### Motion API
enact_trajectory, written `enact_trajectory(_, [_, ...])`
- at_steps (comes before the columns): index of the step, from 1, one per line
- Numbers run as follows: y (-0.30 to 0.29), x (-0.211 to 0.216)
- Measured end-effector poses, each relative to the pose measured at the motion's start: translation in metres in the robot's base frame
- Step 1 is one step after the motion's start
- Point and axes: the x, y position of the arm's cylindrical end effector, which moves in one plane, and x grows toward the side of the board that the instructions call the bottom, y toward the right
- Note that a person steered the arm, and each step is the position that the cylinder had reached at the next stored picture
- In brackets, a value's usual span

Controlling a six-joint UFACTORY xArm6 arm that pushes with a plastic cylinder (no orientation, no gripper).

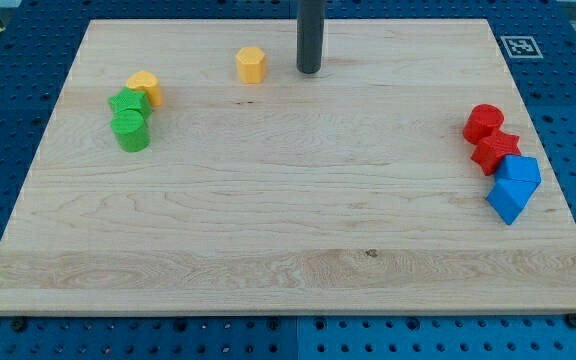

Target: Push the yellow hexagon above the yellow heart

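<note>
The yellow hexagon (251, 64) lies near the view's top, left of centre. The yellow heart (146, 87) lies further left and slightly lower, touching a green block. My tip (309, 70) rests on the board just to the right of the yellow hexagon, a small gap apart from it, and far right of the heart.
Two green blocks (129, 103) (130, 131) sit against the heart at the view's left. At the right edge stand a red cylinder (484, 122), a red star-like block (495, 151) and two blue blocks (519, 171) (508, 201). The wooden board (288, 250) lies on a blue pegboard.
</note>
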Motion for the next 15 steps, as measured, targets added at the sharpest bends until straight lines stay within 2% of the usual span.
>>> enact_trajectory(2, [-0.123, -0.008])
enact_trajectory(3, [-0.123, -0.008])
enact_trajectory(4, [-0.099, -0.020])
enact_trajectory(6, [-0.157, -0.056])
enact_trajectory(8, [-0.207, -0.036])
enact_trajectory(9, [-0.202, -0.045])
enact_trajectory(10, [-0.166, -0.049])
enact_trajectory(11, [-0.157, -0.034])
enact_trajectory(13, [-0.189, -0.030])
enact_trajectory(15, [-0.179, -0.032])
